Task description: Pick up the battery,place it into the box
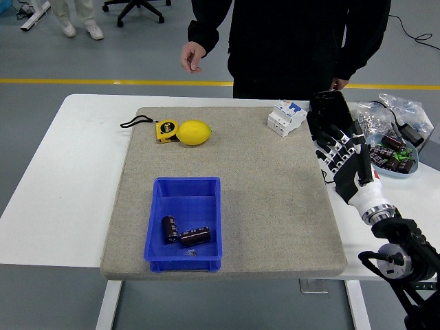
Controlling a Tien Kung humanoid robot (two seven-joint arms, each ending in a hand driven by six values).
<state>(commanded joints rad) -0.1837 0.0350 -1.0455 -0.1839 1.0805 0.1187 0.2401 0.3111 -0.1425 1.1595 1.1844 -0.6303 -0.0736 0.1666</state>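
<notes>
A blue box (184, 223) sits on the grey mat near the front, and two dark cylindrical batteries (184, 232) lie inside it at the near end. More batteries fill a round bowl (392, 154) at the right edge of the table. My right hand (335, 141) hovers above the mat's right edge, just left of that bowl, fingers spread and holding nothing. The left arm is out of view.
A yellow lemon (194, 133) and a yellow tape measure (166, 130) lie at the mat's far left. A white electrical breaker (286, 117) stands at the far right. Bags of small parts (389, 116) lie behind the bowl. A person in black (289, 41) stands across the table.
</notes>
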